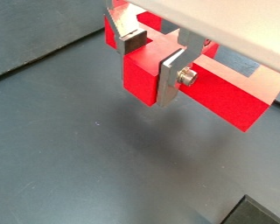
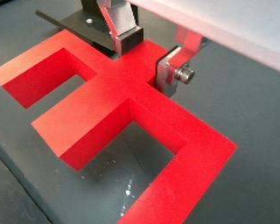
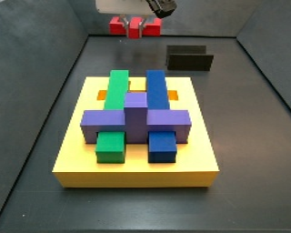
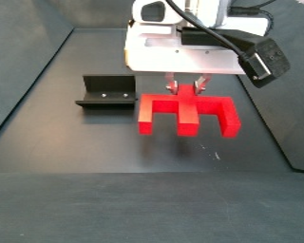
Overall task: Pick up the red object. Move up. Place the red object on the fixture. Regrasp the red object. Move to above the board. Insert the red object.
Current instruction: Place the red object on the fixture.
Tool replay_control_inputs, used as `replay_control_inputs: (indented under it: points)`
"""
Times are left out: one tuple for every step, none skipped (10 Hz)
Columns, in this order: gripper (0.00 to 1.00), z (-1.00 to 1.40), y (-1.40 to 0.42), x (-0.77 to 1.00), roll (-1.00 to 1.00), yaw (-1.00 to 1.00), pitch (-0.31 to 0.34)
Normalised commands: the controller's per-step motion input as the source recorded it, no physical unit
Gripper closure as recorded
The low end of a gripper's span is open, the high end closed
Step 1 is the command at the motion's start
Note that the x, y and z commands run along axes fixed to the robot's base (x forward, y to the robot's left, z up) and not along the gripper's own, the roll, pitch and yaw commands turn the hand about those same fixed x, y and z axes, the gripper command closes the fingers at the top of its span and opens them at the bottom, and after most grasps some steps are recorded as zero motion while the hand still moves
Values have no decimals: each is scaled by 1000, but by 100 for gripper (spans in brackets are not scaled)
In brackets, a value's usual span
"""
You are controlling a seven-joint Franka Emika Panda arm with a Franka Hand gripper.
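Red object [image 2: 119, 105] central stem held within gripper [image 2: 149, 54] jaws.

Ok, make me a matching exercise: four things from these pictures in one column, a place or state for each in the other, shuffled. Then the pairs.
Things:
1. red object
2. fixture
3. board
4. gripper

Places or states:
A. carries green, blue and purple blocks
B. stands on the floor with nothing in it
C. shut on a central stem
D. clamped between silver fingers

Pairs: 1-D, 2-B, 3-A, 4-C
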Motion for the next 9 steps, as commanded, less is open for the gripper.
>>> replay_control_inputs:
  points:
    - [100,226,-166,626,-391,0,251]
    - [100,457,-257,746,-426,0,380]
    - [100,511,-269,791,-451,0,403]
    - [100,520,-303,823,-477,0,391]
    - [100,554,-329,854,-517,0,411]
    - [100,534,-300,871,-571,0,414]
    - [100,209,-177,814,-697,-3,243]
    - [100,60,-100,857,-766,-46,111]
    - [100,137,-40,891,-854,-54,103]
